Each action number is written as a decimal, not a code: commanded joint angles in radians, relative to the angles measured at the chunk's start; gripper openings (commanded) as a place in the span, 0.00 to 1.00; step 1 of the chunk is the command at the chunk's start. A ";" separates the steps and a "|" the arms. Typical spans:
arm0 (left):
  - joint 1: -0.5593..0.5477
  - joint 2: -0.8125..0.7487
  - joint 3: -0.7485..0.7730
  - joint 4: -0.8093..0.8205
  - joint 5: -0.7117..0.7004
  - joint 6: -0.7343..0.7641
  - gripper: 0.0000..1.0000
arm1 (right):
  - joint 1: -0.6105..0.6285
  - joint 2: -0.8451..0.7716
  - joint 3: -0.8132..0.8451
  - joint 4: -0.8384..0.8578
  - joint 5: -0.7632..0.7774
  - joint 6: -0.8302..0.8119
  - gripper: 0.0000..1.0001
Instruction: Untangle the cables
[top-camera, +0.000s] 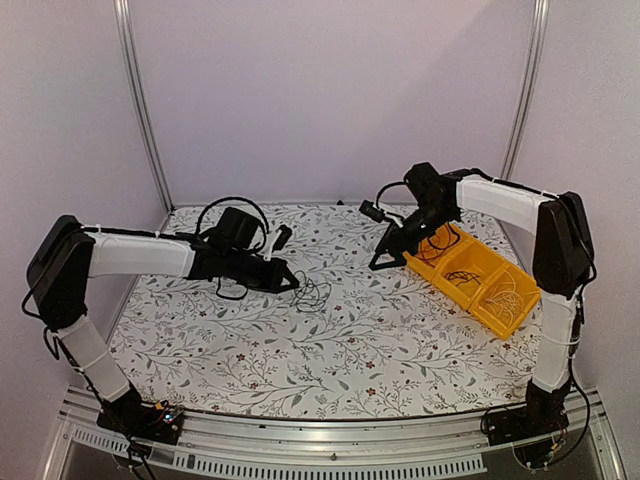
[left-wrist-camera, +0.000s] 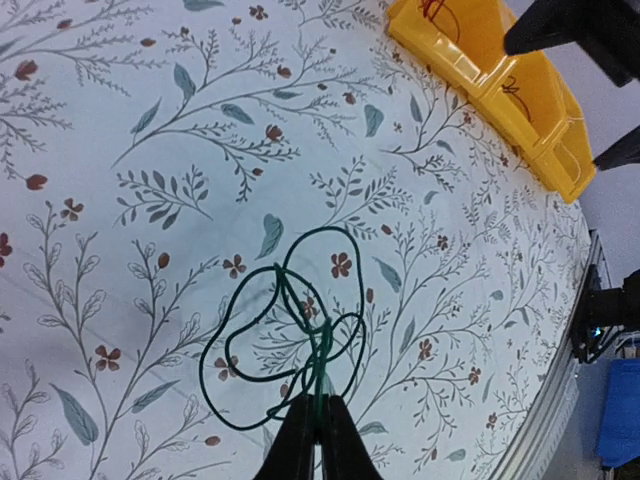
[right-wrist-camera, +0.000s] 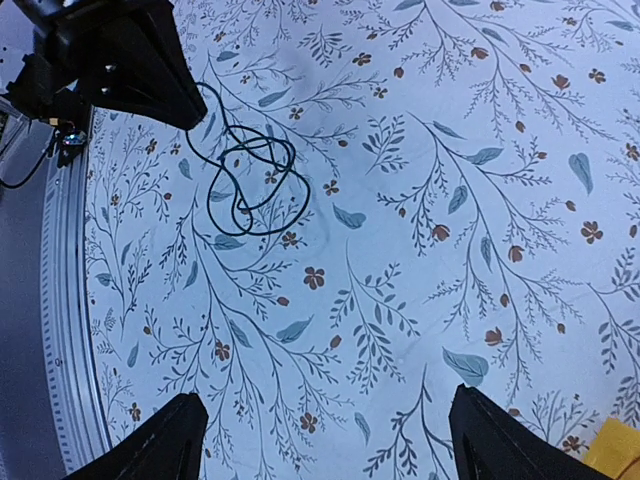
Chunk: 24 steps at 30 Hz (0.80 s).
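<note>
Your left gripper (left-wrist-camera: 318, 412) was clamped on the looped cable (left-wrist-camera: 318, 365) lying mid-table on the floral cloth (top-camera: 350, 350), while your right gripper (right-wrist-camera: 335, 440) hung wide apart near the yellow bin (left-wrist-camera: 500, 100).

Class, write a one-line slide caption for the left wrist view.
Left gripper pinches a looped green cable on floral tablecloth.

1. Top external: fixed high behind both arm bases (top-camera: 150, 420), facing forward and down; distant, whole floral tabletop (top-camera: 330, 340) in frame.
2. Left wrist: low and close, looking past the left fingers (left-wrist-camera: 290, 450) at the bottom edge; cables (left-wrist-camera: 290, 330) just beyond the tips.
3. Right wrist: higher, farther; right fingers (right-wrist-camera: 150, 445) at the bottom corners; cables well beyond them, upper left.
4. Shared ground: the cables and surrounding tabletop appear in all three views.
</note>
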 joint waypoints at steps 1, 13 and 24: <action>-0.017 -0.138 -0.047 0.100 -0.021 0.041 0.00 | 0.070 0.160 0.110 0.009 -0.120 0.086 0.87; -0.054 -0.219 -0.049 0.144 -0.052 0.020 0.00 | 0.112 0.296 0.233 -0.032 -0.479 0.115 0.90; -0.074 -0.212 -0.030 0.132 -0.066 0.028 0.00 | 0.112 0.294 0.204 0.041 -0.484 0.221 0.26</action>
